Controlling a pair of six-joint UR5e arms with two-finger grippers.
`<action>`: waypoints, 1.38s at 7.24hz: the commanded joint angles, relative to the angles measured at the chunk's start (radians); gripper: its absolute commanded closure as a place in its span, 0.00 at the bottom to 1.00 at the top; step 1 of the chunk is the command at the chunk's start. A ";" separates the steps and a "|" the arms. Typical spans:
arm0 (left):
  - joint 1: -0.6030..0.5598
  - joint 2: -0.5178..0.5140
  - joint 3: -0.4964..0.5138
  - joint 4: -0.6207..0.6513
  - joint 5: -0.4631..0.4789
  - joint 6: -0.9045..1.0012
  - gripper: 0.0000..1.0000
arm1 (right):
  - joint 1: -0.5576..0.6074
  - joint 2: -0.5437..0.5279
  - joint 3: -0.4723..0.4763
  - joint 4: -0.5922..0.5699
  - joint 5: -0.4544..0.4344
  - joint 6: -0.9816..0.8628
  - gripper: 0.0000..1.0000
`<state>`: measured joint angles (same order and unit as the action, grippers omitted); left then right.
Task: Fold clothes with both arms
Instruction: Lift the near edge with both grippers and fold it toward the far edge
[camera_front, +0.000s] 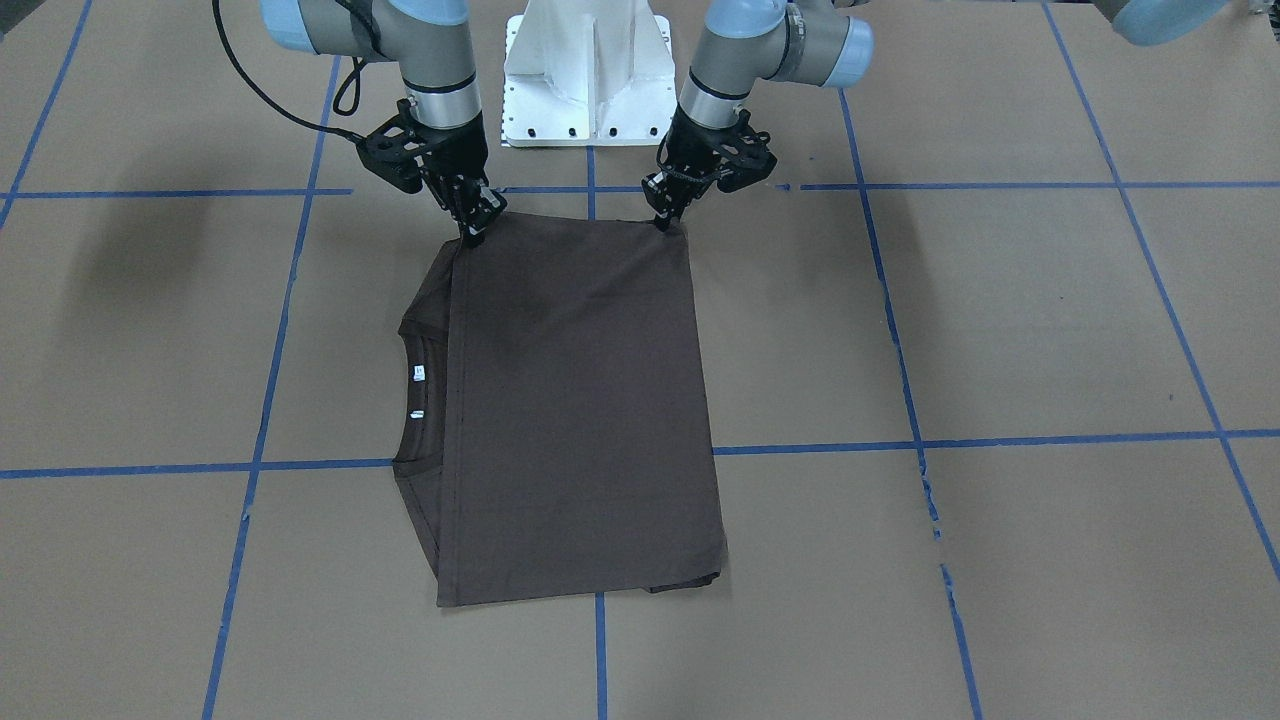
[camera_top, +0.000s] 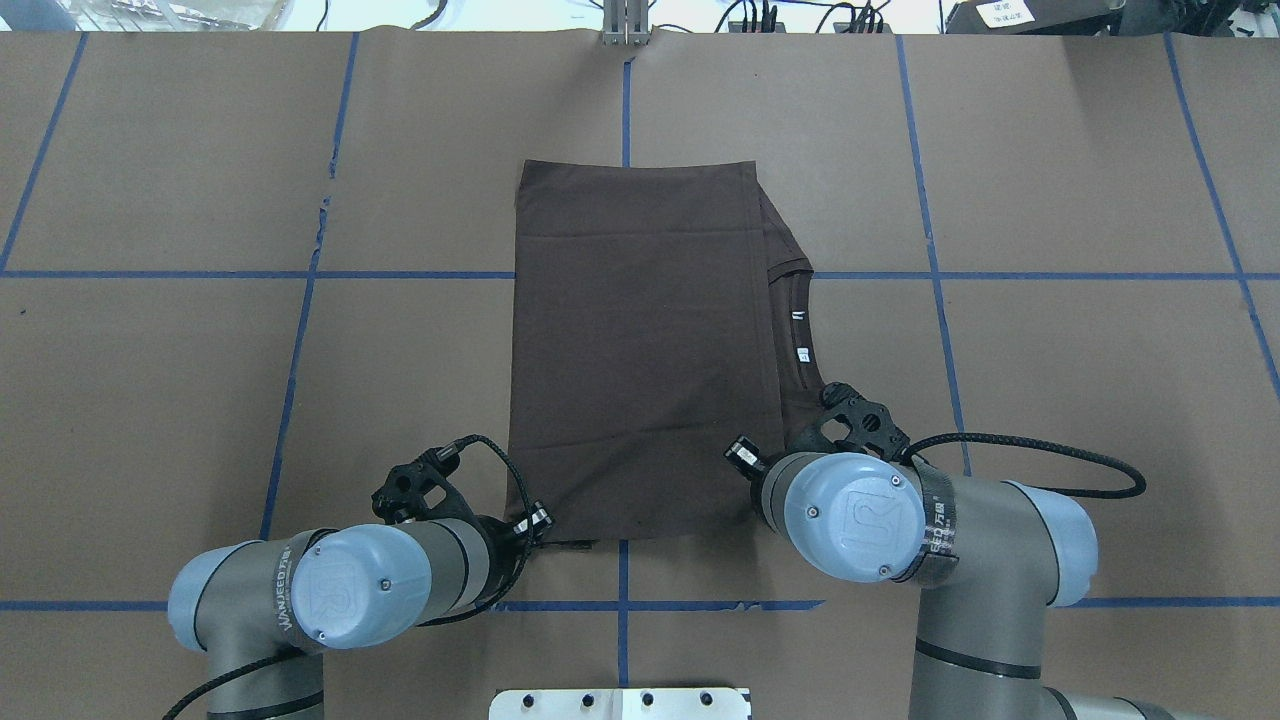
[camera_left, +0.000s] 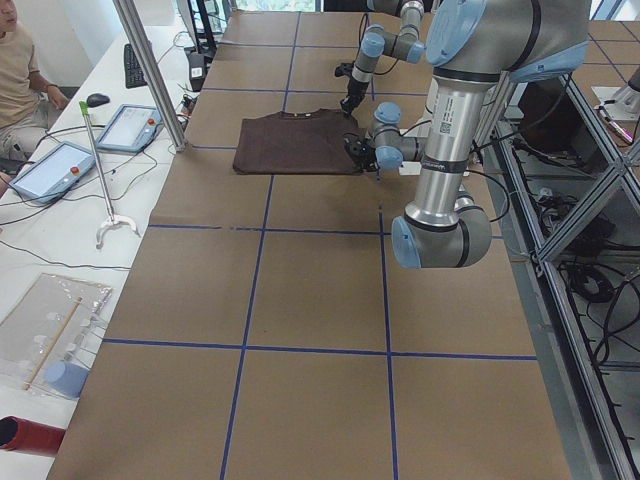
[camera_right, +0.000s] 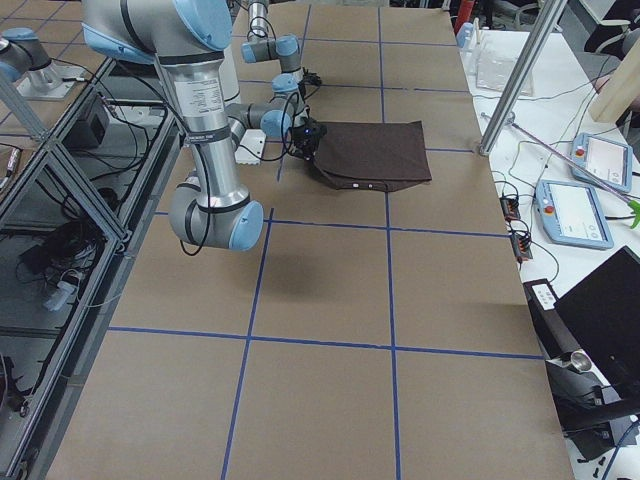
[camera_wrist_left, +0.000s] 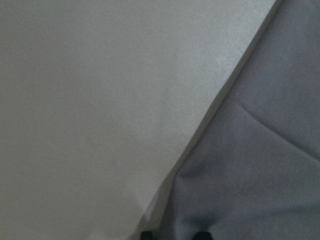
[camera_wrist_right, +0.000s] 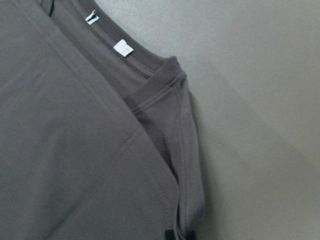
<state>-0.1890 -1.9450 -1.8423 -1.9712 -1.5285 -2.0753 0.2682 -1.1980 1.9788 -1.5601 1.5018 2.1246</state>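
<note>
On table: one T-shirt, two grippers, the right pinching a corner, the left still closing on another

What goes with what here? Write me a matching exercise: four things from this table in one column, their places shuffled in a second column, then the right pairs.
Things
1. left gripper
2. right gripper
3. white neck tags
4. white pedestal base

Places
A. just inside the collar
B. at the T-shirt corner nearest the robot, on the collar side
C. midway along the robot's edge of the table
D. at the T-shirt corner nearest the robot, on the side away from the collar

Pairs: 1-D, 2-B, 3-A, 4-C
</note>
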 joint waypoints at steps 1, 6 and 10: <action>0.000 -0.002 -0.017 0.000 -0.005 0.001 1.00 | 0.000 0.000 0.008 0.000 0.000 0.000 1.00; 0.000 -0.005 -0.318 0.231 -0.094 0.000 1.00 | -0.029 -0.018 0.198 -0.137 -0.002 0.008 1.00; -0.138 -0.044 -0.418 0.288 -0.157 0.055 1.00 | 0.009 0.032 0.347 -0.319 0.005 0.003 1.00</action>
<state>-0.2324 -1.9672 -2.2693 -1.6865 -1.6641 -2.0590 0.2325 -1.1948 2.3292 -1.8649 1.5016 2.1443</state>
